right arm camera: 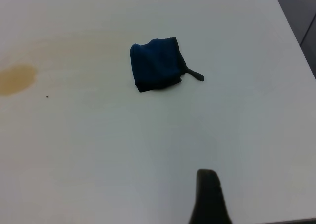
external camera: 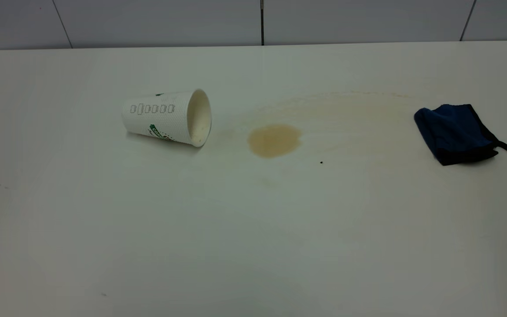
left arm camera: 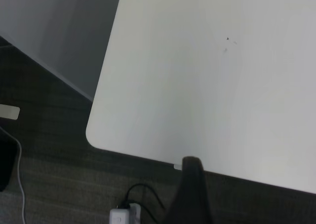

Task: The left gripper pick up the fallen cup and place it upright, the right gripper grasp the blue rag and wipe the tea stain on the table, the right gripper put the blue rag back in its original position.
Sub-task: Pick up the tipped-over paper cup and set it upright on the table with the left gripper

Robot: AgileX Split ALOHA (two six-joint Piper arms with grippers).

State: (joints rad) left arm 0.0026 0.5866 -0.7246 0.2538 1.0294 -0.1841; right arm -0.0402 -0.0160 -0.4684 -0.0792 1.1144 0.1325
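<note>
The white paper cup (external camera: 167, 116) with green print lies on its side at the left of the table (external camera: 253, 237), its mouth turned toward the tea stain (external camera: 273, 140), a light brown puddle with a faint tan smear arcing to the right. The blue rag (external camera: 455, 133) lies crumpled at the far right, its black loop pointing right. The exterior view shows neither arm. Only a dark part of my left gripper (left arm camera: 191, 184) shows, above the table's front edge near a rounded corner. My right gripper (right arm camera: 208, 189) hovers over bare table, well short of the blue rag (right arm camera: 157, 64); the tea stain (right arm camera: 16, 79) lies off to one side.
A tiny black speck (external camera: 321, 162) sits just right of the stain. A grey panelled wall (external camera: 262, 22) runs behind the table. In the left wrist view, dark floor with a white power block and cable (left arm camera: 124, 215) lies beyond the table's corner (left arm camera: 94, 135).
</note>
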